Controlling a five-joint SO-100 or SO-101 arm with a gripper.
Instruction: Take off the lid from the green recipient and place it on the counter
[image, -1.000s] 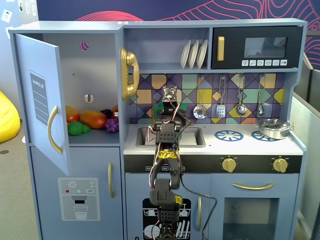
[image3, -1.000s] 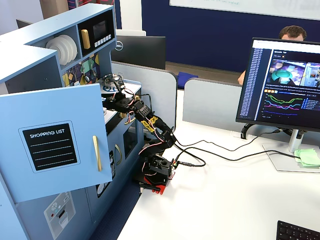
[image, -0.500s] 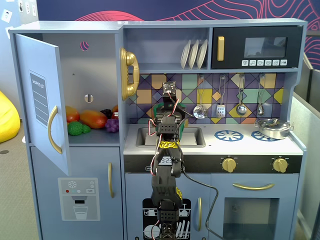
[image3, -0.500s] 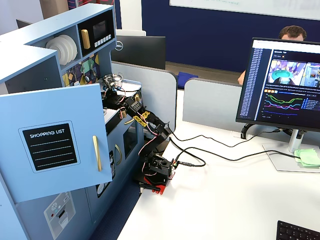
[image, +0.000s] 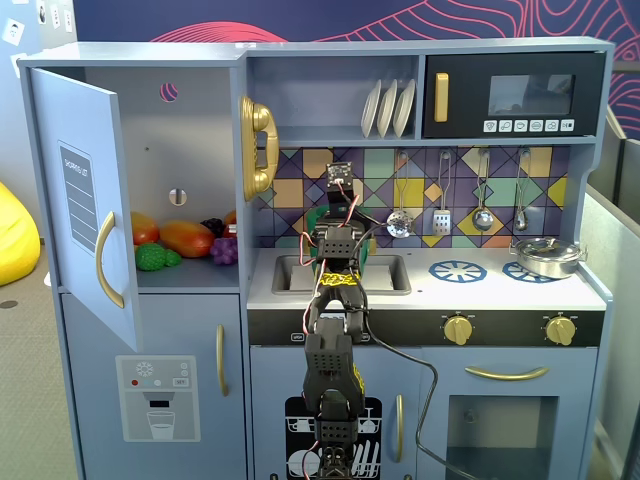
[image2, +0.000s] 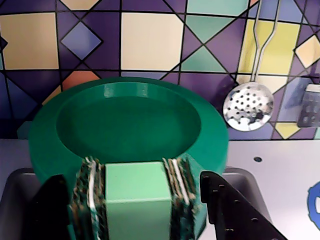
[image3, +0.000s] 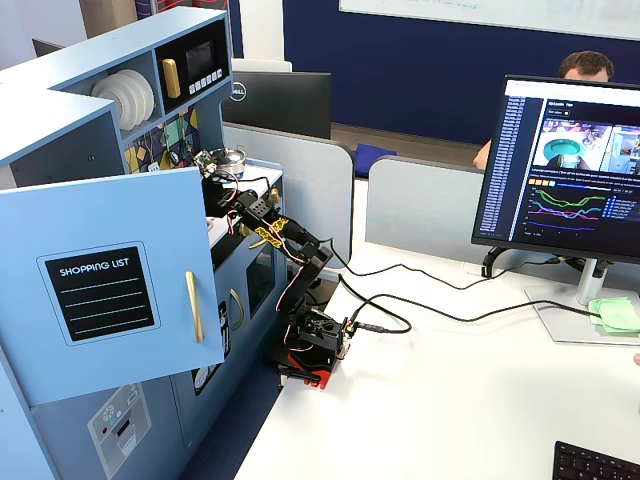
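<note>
backdrop: patterned tile wall (image2: 150, 40) of yellow, purple and teal diamonds stands behind the sink (image: 385, 272) of a blue toy kitchen.
table: white worktop (image: 480, 290) with blue burner rings printed right of the sink in a fixed view; a small silver pan (image: 546, 256) sits at its far right end.
arm: black arm (image: 330, 370) rises in front of the kitchen and reaches over the sink in both fixed views.
pincer: clenched (image2: 134, 200) on the light green square knob (image2: 134, 192) at the lid's centre, one ribbed pad (image2: 90, 200) pressed to each side of it, as the wrist view shows.
lid: round green disc (image2: 130, 120) with a raised rim, seen from above in the wrist view, over the sink and in front of the tile wall.
green recipient: a sliver of green (image: 316, 218) shows behind the arm above the sink; whether the lid sits on it or is lifted clear cannot be told.
utensils: a perforated metal skimmer (image2: 248, 105) hangs on the tile wall, right of the lid.
fridge door: open (image: 85, 200) left of the sink, with toy fruit (image: 185, 238) on the shelf inside.
</note>
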